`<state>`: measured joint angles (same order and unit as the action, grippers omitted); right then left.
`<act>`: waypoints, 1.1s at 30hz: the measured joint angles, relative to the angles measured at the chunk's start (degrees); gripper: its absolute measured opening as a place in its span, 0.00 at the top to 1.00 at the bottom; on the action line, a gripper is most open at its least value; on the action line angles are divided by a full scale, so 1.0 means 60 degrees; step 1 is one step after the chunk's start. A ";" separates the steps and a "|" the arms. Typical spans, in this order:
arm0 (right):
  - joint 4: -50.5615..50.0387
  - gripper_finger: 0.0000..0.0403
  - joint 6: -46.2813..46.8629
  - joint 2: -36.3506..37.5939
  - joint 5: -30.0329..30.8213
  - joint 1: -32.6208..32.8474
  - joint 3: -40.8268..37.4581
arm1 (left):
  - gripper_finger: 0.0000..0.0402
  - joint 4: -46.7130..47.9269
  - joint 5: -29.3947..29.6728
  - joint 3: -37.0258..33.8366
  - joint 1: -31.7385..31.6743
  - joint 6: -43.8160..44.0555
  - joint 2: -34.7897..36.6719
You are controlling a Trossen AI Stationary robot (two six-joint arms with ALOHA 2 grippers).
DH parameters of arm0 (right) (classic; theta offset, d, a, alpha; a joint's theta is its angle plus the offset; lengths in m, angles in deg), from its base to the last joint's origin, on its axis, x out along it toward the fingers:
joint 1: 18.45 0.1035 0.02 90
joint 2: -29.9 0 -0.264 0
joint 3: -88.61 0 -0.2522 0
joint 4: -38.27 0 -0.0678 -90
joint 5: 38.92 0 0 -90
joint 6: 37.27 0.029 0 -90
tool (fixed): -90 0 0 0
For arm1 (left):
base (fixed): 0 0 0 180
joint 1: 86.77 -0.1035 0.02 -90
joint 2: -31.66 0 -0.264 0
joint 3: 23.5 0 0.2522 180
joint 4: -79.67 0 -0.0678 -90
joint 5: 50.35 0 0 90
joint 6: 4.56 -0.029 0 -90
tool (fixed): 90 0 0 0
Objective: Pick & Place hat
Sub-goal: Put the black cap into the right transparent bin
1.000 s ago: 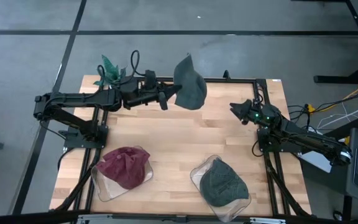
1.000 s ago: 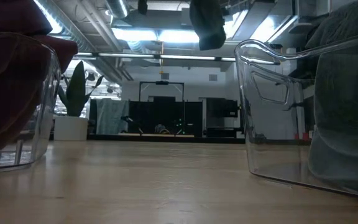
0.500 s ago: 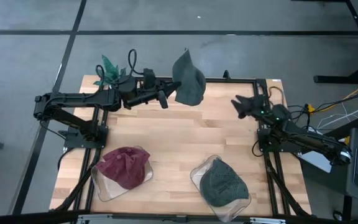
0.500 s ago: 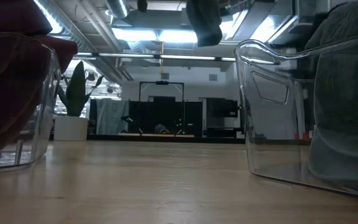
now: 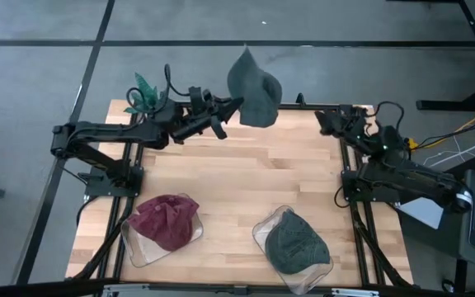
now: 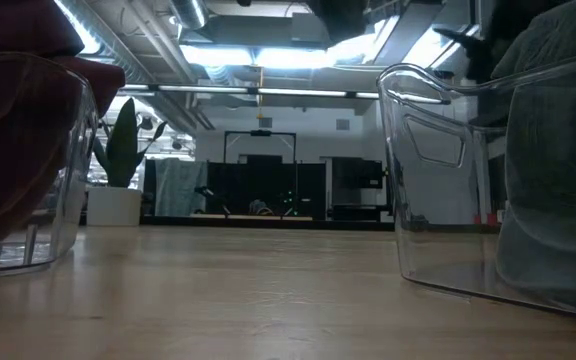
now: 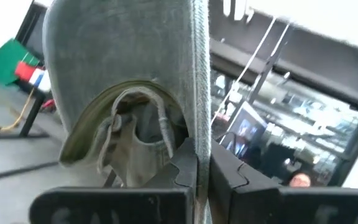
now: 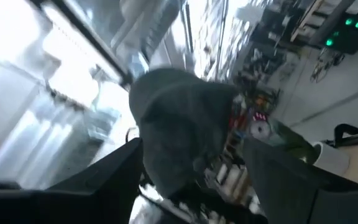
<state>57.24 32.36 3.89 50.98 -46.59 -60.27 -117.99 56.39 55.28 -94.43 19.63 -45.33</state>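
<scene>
A: Item one, the task's thing: a grey-green cloth cap (image 5: 253,76), soft, with a stiff brim. Location?

B: Aloft, over the far edge of the pale wooden slatted surface (image 5: 246,186), well clear of the boards. The left hand (image 5: 232,106) is pressed together on the brim edge; the left wrist view shows the cloth (image 7: 135,93) clamped between the two dark fingers (image 7: 225,174), with the crown hanging open toward the camera.

A: Item two, the right hand?

B: The right hand (image 5: 326,121) sits at the far right corner of the surface, fingers spread wide, holding nothing. It points toward the hanging cap, which fills the middle of its wrist view (image 8: 179,118), near but not touching.

A: Other stock on the surface?

B: Two clear plastic tubs at the near edge. The left-side tub (image 5: 143,245) holds a dark red cloth hat (image 5: 165,221); the right-side tub (image 5: 264,236) holds a dark green cloth cap (image 5: 297,244). Also a small green plant (image 5: 145,92) at the far left corner.

A: Step in hand?

B: By my reading, the carry: the cap is lifted and presented in the air. With the right hand spread and aimed at it, a hand-over looks likely, though I cannot be sure.

A: Next move calls for?

B: If it is a hand-over, the right hand must close the gap and pinch a free fold of the crown or brim before the left lets go. The cloth is limp and may swing, so the approach wants to be slow and square to the fabric.
</scene>
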 joint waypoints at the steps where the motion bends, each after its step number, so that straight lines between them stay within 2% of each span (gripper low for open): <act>1: -0.0051 0.32 -0.0146 -0.0331 -0.0201 0.0000 0.0288 | 0.98 -0.0299 -0.0036 0.0002 0.0000 -0.0047 -0.0083; 5: -0.0109 0.32 -0.0177 -0.1726 -0.0793 0.0000 0.1431 | 0.98 -0.1549 -0.0398 -0.0001 0.0000 -0.0777 -0.0359; 8: -0.0101 0.32 -0.0186 -0.2732 -0.1684 -0.0004 0.2235 | 0.98 -0.2216 -0.0515 0.0000 0.0000 -0.1267 -0.0451; 20: 0.1283 0.32 -0.0165 -0.5671 -0.3663 0.0000 0.4972 | 0.98 -0.3360 -0.0733 -0.0001 0.0000 -0.2150 -0.0481; 28: 0.1311 0.32 0.0139 -0.7009 -0.4415 0.0032 0.6429 | 0.98 -0.3599 -0.0743 -0.0001 0.0000 -0.2493 -0.0425; 33: 0.1654 0.32 0.0057 -0.7659 -0.4366 0.0192 0.7130 | 0.98 -0.3598 -0.0944 -0.0001 0.0000 -0.2497 -0.0412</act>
<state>67.16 32.70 -42.07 24.78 -45.44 -17.49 -139.58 50.73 55.28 -94.43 4.65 -47.80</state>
